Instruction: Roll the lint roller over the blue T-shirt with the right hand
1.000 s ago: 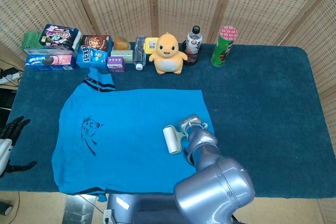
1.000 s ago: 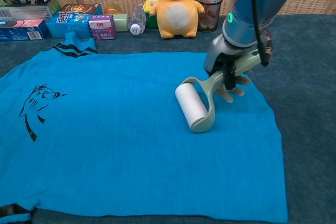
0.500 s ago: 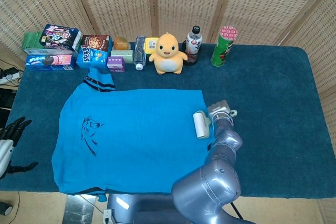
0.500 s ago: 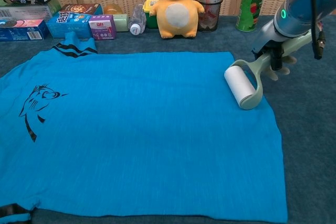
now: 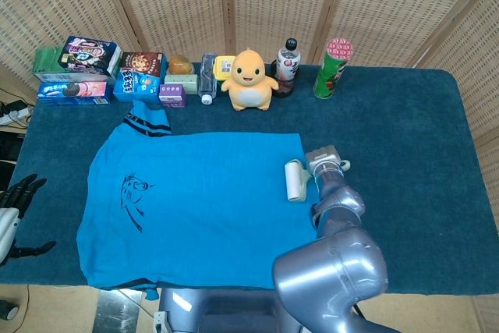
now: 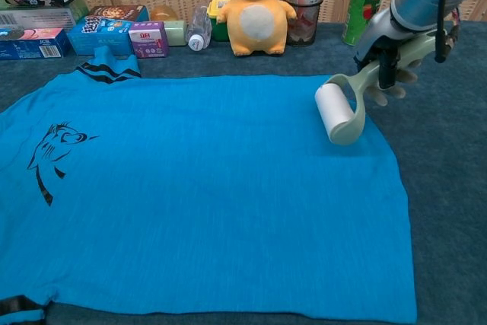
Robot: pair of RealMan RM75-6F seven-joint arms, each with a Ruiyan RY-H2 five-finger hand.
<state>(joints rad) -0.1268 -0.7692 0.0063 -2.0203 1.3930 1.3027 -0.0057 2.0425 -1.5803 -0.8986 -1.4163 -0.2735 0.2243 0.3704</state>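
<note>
The right hand (image 6: 388, 74) is closed around the handle of the lint roller (image 6: 335, 112), keeping its white drum just above the blue T-shirt (image 6: 198, 188) near the shirt's right edge, apparently so the sticky surface can roll along the fabric.
</note>
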